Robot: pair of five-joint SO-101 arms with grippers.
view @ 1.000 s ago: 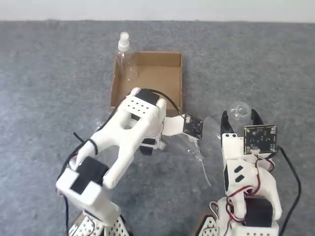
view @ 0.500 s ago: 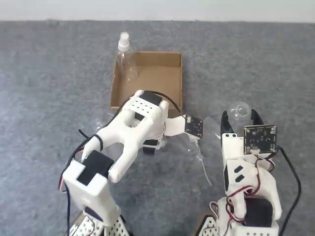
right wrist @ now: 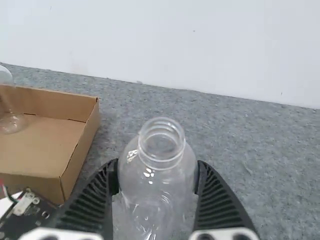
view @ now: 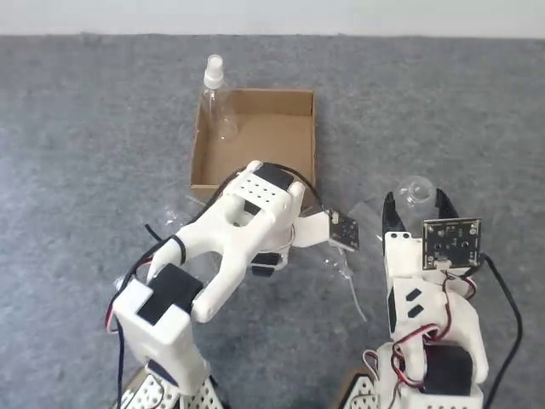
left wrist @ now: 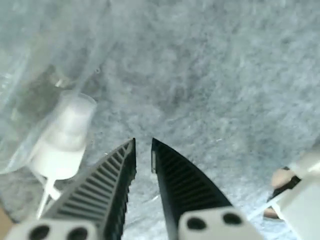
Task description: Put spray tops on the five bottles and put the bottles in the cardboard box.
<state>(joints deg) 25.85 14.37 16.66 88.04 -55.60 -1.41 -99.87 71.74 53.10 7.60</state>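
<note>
The right gripper (right wrist: 157, 169) held an open-necked bottle (right wrist: 159, 165) upright between its jaws, which pressed on the clear body just below the shoulder, well to the right of the cardboard box (view: 264, 141). In the far left corner of that box stood a capped bottle (view: 219, 111), so most of the task probably remained.

The left gripper (left wrist: 142, 143) hung over the grey mat (view: 85, 170) near the box's near edge. Its pincer was narrow, only a slim gap between the black jaws, with nothing in it. Just beside it, apart from the jaws, a white spray top (left wrist: 62, 137) lay with its thin dip tube trailing, apparently beside or under a clear plastic bottle lying on the mat.

The step in hand seemed to be fetching that spray top. To do it well, the left pincer would need to spread wider before shifting over the white head. It should close on the head's firm collar, not on the tube or the lying bottle, which could be dragged along. Whether the top lay free of that bottle could not be told. The right arm would do best to keep the bottle vertical and motionless, neck clear, so that the tube could be fed straight down into the opening.
</note>
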